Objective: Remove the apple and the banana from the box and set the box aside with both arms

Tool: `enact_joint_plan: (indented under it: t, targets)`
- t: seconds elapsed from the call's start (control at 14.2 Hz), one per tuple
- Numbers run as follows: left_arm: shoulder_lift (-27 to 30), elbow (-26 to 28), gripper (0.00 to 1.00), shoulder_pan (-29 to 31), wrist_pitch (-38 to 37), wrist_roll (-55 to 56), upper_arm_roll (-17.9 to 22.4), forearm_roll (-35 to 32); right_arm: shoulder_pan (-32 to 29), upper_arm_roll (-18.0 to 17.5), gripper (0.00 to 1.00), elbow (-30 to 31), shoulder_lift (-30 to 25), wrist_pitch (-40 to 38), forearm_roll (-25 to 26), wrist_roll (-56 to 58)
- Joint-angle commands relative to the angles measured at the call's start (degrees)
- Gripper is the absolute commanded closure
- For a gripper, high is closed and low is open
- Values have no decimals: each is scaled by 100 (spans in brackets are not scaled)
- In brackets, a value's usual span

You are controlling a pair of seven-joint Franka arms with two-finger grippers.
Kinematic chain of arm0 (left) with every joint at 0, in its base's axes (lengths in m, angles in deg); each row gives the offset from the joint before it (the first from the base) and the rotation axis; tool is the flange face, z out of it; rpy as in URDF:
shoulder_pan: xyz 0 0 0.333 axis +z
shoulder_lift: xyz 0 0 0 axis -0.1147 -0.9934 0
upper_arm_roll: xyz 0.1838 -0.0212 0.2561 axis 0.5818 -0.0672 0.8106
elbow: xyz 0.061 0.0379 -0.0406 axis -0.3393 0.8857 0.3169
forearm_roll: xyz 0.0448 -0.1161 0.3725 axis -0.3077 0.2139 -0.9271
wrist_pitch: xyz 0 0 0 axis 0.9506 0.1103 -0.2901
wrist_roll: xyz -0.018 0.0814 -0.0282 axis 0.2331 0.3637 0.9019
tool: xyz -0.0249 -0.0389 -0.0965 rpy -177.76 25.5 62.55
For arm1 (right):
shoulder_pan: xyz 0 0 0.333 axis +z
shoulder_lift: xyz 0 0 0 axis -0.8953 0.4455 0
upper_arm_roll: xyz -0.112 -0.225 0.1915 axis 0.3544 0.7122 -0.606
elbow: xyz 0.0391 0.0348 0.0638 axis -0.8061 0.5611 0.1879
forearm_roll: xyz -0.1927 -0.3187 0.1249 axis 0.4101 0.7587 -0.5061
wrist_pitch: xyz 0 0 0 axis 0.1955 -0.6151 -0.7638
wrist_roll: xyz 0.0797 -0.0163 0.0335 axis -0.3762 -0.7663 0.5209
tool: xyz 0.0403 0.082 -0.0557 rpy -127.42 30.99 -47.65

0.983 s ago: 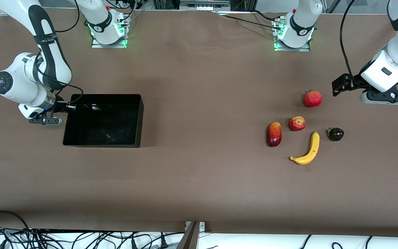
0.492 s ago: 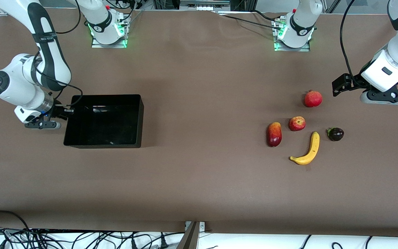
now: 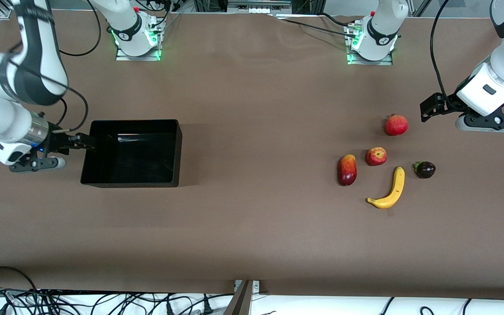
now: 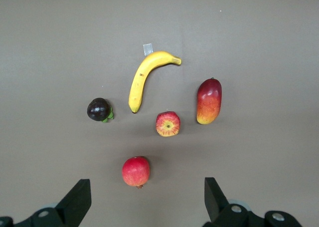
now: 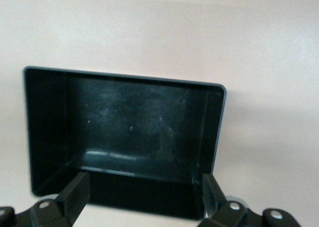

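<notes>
The black box (image 3: 173, 153) lies toward the right arm's end of the table and holds nothing. My right gripper (image 3: 80, 141) is open well above the box's end wall. The fruits lie toward the left arm's end: pomegranate (image 3: 396, 125), apple (image 3: 376, 156), mango (image 3: 347, 169), banana (image 3: 390, 190) and dark purple fruit (image 3: 425, 169). My left gripper (image 3: 430, 107) is open and empty above the table beside the pomegranate (image 4: 136, 170). Its wrist view shows the banana (image 4: 144, 77), apple (image 4: 168, 123), mango (image 4: 209, 101) and purple fruit (image 4: 98, 109).
The brown table (image 3: 256, 131) stretches bare between the box and the fruits. The arm bases (image 3: 136, 35) stand along the edge farthest from the front camera. Cables (image 3: 59, 302) hang below the edge nearest that camera.
My right arm has drawn back toward its end of the table and its gripper has opened and risen well above the box's end wall. The box, fruits and left arm have stayed put.
</notes>
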Motion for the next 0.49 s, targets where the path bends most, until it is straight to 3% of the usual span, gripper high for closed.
enact_joint_plan:
  t: [0.0, 0.28, 0.42]
  targets:
    - [-33, -104, 0, -14, -28, 38, -19, -94, 187, 13, 0, -403, -381, -684, 349, -279]
    - [-33, -131, 0, -14, -28, 38, -19, -94, 187, -126, 0, -421, -742, -1000, 437, -191]
    - [-41, -139, 0, -14, -19, 30, -19, -94, -284, -739, 0, -395, -979, -1185, 691, -269]
